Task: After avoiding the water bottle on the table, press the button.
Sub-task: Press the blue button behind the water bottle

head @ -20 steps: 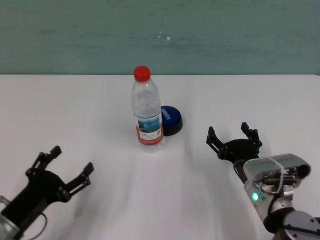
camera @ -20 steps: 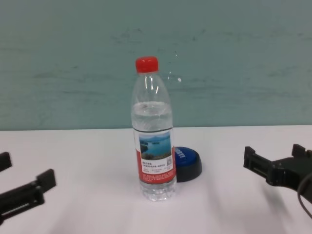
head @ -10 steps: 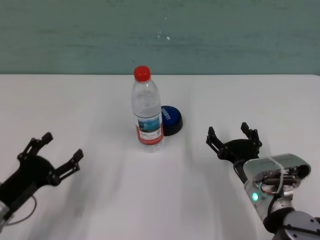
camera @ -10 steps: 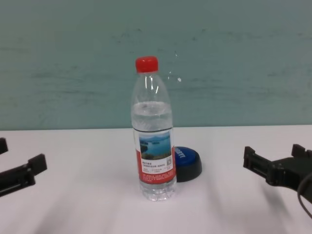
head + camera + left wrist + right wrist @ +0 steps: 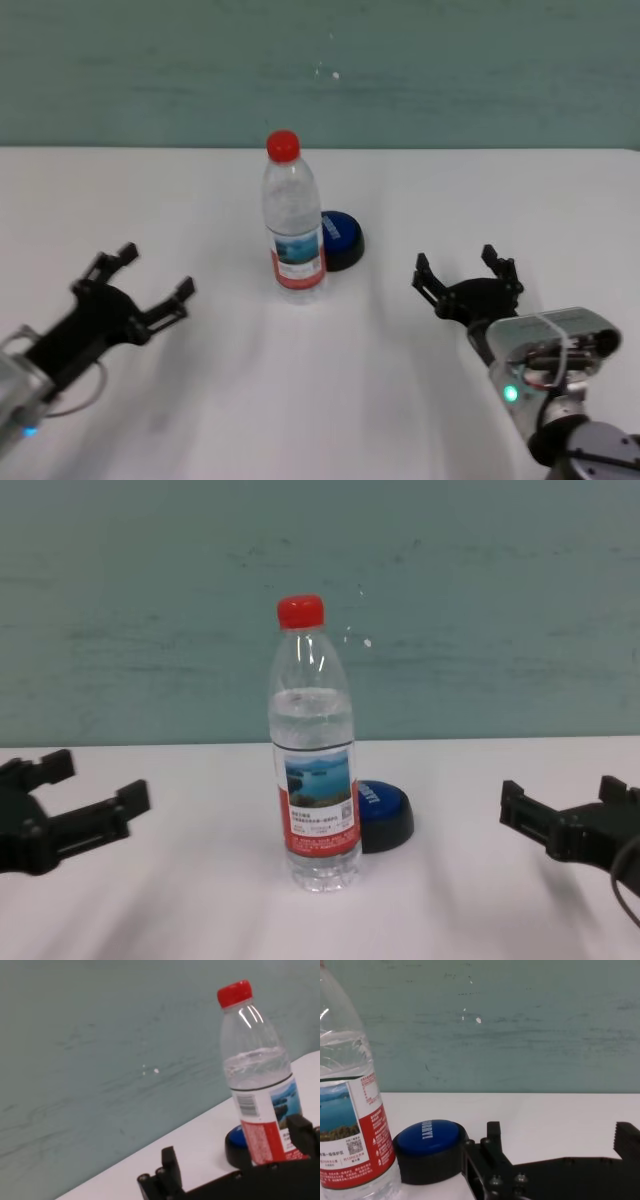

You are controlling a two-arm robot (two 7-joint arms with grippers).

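My left gripper (image 5: 143, 284) hangs open, the upright water bottle (image 5: 294, 215) standing between it and the button (image 5: 341, 239) on the desk (image 5: 500, 200); my open right gripper (image 5: 467, 277) has the unblocked line

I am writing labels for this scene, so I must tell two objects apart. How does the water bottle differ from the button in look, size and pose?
The water bottle is tall, clear and upright; the button is a low blue dome on a black base. The bottle has a red cap and a lake-photo label; the button carries white lettering. In the chest view the bottle stands nearer and hides part of the button. Both rest on the white table, close together.
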